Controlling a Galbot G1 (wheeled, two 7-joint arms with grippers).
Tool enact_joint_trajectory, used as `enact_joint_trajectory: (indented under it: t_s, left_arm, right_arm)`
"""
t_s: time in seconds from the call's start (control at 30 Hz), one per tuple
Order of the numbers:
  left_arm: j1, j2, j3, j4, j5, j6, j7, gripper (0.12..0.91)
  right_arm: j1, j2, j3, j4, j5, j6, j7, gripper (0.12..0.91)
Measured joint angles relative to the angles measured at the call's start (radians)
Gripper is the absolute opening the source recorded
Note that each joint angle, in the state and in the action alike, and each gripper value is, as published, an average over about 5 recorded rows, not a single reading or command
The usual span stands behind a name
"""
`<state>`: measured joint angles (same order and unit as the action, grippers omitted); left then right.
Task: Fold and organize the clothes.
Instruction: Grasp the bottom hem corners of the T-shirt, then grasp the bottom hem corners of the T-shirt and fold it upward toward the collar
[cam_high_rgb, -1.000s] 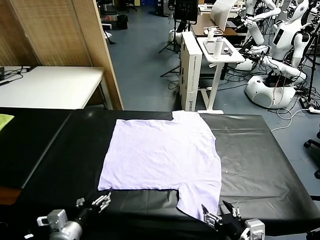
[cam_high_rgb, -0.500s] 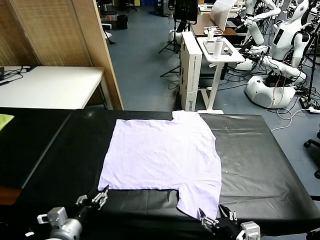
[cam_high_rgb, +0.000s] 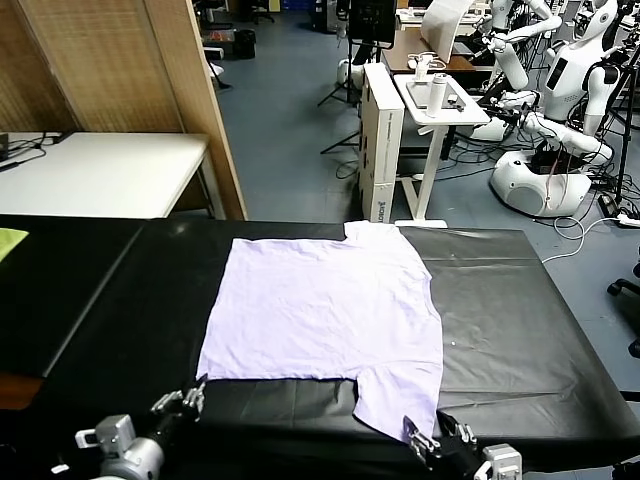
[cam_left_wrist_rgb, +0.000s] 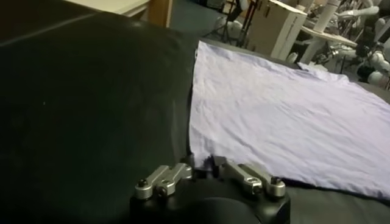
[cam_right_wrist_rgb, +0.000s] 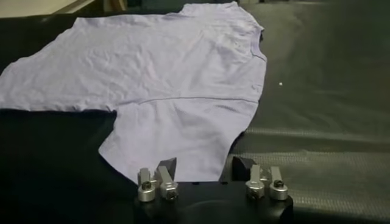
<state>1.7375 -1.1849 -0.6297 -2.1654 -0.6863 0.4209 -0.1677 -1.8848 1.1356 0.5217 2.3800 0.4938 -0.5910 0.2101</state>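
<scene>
Still, the closed left tool (cam_high_rgb: 193, 397) seems barely on the T-shirt (cam_high_rgb: 330, 310) corner near the counter (cam_high_rgb: 520, 330) front edge and could slip free, while whether the right tool (cam_high_rgb: 437, 440) holds the sleeve cannot be told.

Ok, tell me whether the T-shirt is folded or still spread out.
Spread flat. The T-shirt lies in one layer on the black table, one sleeve toward the near edge, no part doubled over.
</scene>
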Motion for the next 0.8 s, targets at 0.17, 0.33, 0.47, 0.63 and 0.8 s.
enact_joint_trajectory:
  t_s: [0.17,0.33,0.47,0.63,0.8]
  left_arm:
    - [0.018,-0.002,-0.001,-0.022,0.004,0.000,-0.006,0.148]
    - [0.049,-0.012,-0.008,-0.056,0.014,0.004,-0.021,0.148]
    - [0.085,-0.018,-0.009,-0.089,0.033,0.005,-0.025,0.148]
    - [0.126,-0.023,-0.008,-0.116,0.051,0.005,-0.026,0.148]
    - [0.164,-0.024,-0.021,-0.142,0.057,0.005,-0.032,0.148]
  right_arm:
    - [-0.039,-0.009,0.026,0.044,0.002,-0.042,0.032,0.140]
    - [-0.080,-0.009,0.036,0.076,0.002,-0.063,0.049,0.139]
    - [-0.105,-0.009,0.042,0.089,0.009,-0.083,0.070,0.139]
    - [-0.147,-0.009,0.055,0.121,0.028,-0.103,0.093,0.139]
    - [-0.156,-0.008,0.064,0.132,0.052,-0.042,0.082,0.139]
